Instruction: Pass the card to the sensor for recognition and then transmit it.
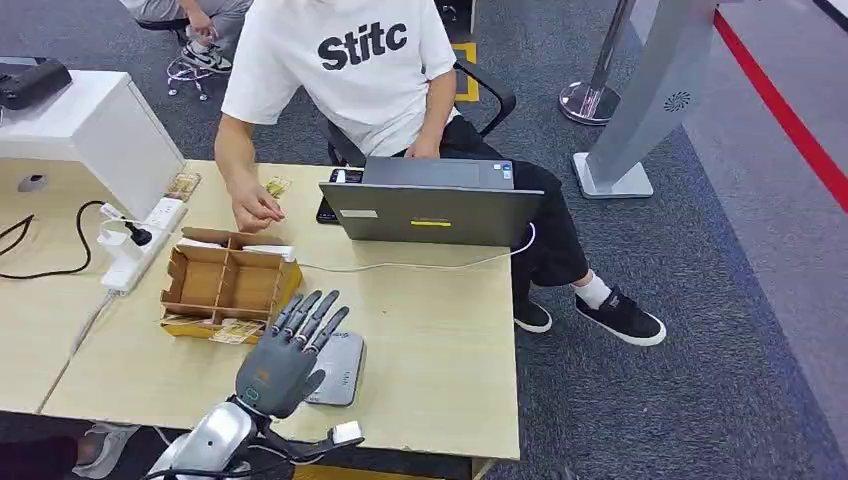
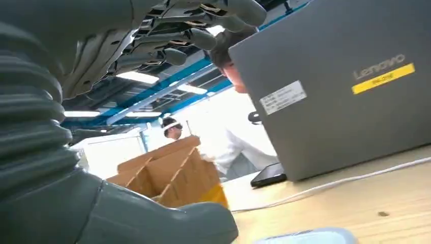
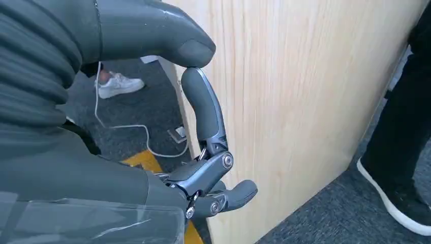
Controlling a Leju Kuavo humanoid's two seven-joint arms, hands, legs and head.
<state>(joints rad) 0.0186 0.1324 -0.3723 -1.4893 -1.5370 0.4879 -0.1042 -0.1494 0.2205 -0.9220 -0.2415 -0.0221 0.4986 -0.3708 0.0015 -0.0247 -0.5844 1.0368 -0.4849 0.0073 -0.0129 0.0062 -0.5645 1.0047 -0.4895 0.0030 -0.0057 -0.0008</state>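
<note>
Wooden tabletop (image 1: 430,330) carries everything, left to right: white power strip (image 1: 140,245) with a black plug in it, then a cardboard box (image 1: 228,285) split into compartments. One card (image 1: 236,332) lies flat on the tabletop touching the box's near edge; another card (image 1: 276,186) lies near the far edge, just beside a person's hand (image 1: 255,210). Which compartment holds cards, cannot tell.

Left hand (image 1: 290,355) hovers over the grey sensor pad (image 1: 338,368), palm down, fingers (image 1: 318,318) spread and straight, holding nothing. Sensor sits near the tabletop's near edge, just right of the box. In the left wrist view the fingers (image 2: 203,38) are stretched out above the tabletop, with the box (image 2: 167,173) beyond them.

Grey laptop (image 1: 430,205) stands open further right with its lid's back toward the robot, white cable (image 1: 420,265) running from it across the tabletop. Person in a white shirt (image 1: 345,60) sits behind it.

Right hand (image 3: 198,152) hangs beside the table's wooden side panel (image 3: 295,101), thumb tip touching one fingertip, other fingers (image 3: 228,195) curled in, nothing in it.
</note>
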